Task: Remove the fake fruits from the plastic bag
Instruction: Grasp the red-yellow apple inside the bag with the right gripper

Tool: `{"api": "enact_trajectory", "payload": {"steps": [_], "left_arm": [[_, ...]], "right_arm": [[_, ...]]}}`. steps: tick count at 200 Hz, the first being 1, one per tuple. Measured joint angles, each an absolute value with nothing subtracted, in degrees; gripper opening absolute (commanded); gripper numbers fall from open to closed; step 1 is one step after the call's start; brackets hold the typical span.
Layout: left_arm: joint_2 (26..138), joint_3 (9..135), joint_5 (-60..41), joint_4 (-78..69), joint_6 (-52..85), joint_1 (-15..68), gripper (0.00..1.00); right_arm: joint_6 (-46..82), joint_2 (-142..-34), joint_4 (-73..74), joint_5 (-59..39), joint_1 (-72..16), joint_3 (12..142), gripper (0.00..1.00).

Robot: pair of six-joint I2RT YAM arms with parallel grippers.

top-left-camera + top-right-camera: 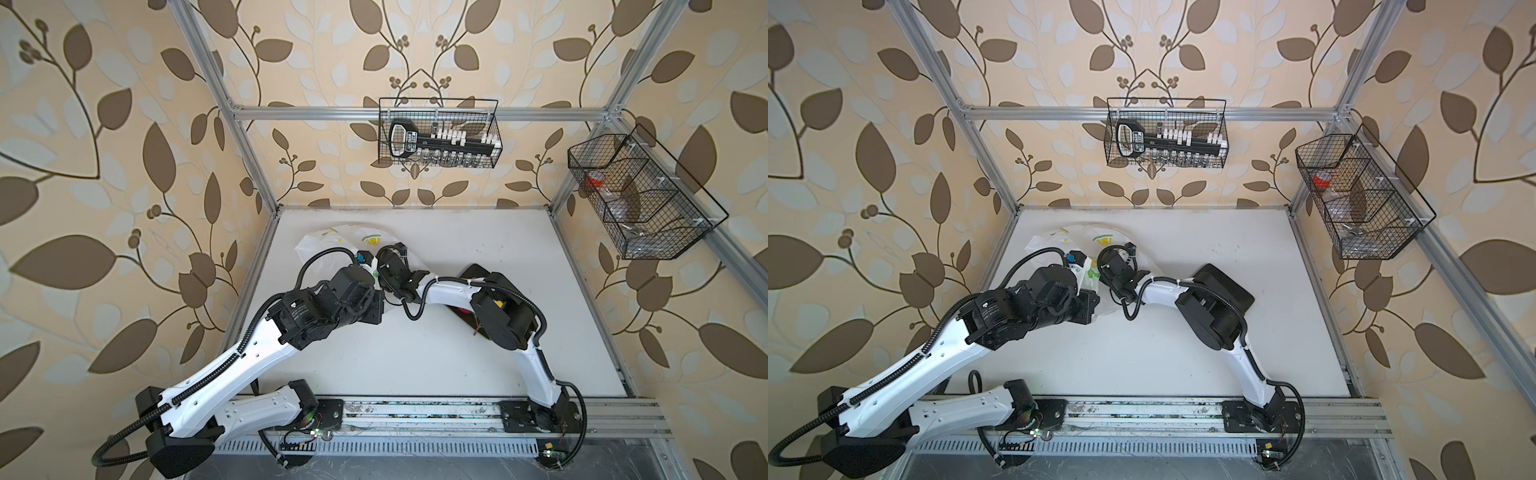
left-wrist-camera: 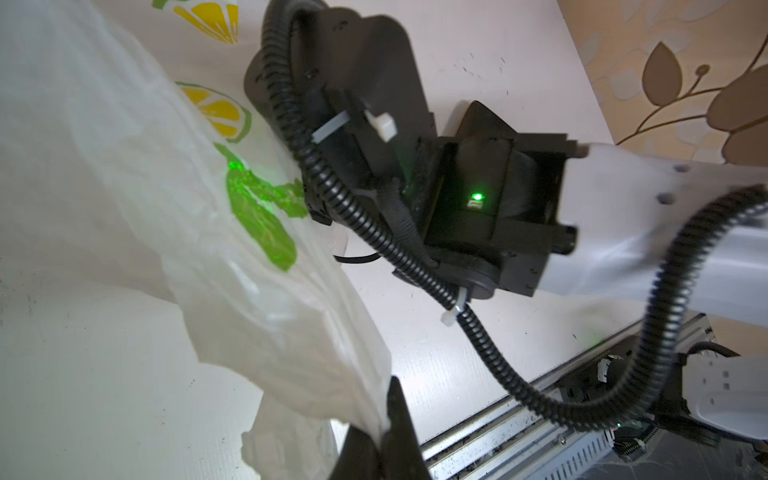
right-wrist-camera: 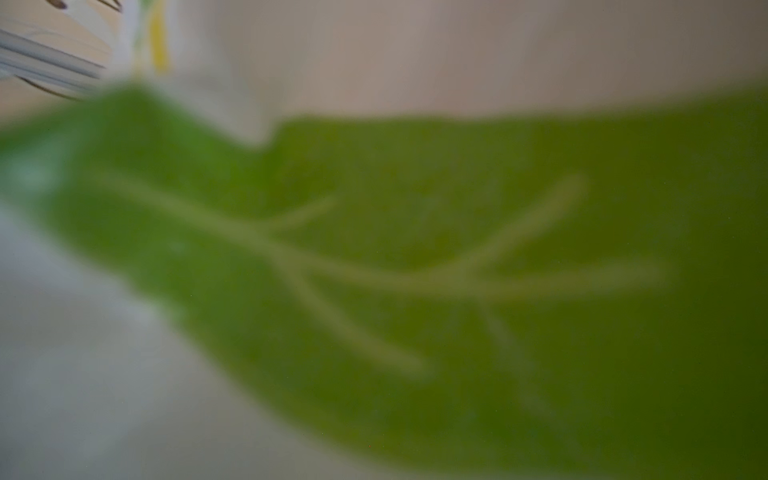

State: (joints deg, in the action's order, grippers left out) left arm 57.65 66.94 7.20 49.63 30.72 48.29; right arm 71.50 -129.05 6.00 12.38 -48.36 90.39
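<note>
Both top views: plastic bag (image 1: 320,245), one (lemon print, no legible writing), long axis running from my left jaws toward the back wall. My right gripper (image 1: 387,262) is pressed into it; I cannot tell how its jaws stand.
Left wrist: my left gripper (image 2: 380,428) is pinched tight on the bag's edge.
Right wrist: one blurred printed green leaf, very close.

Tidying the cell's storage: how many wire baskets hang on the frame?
2. One wire basket hangs centred on the back rail; a second basket hangs at the cell's right side. None seems hidden.
</note>
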Motion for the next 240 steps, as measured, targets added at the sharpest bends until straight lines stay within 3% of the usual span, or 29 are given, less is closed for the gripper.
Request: {"api": "enact_trajectory", "payload": {"steps": [82,112,149,178,240], "left_arm": [[58.9,68.2,3.4,50.0,29.0,47.9,0.00],[58.9,68.2,3.2,50.1,29.0,47.9,0.00],[58.3,68.1,4.1,50.7,30.1,47.9,0.00],[55.7,66.5,6.9,50.8,32.5,47.9,0.00],[52.3,60.5,13.2,49.9,38.1,47.9,0.00]], "right_arm": [[75.0,-138.9,-0.7,16.7,-48.4,104.2,0.71],[75.5,-140.9,-1.7,17.6,-48.7,106.9,0.58],[73.3,-140.9,-1.6,17.8,-48.7,106.7,0.33],[70.9,-137.1,2.1,17.2,-48.5,99.9,0.27],[66.2,-119.5,7.4,13.0,-47.3,78.4,0.26]]}}
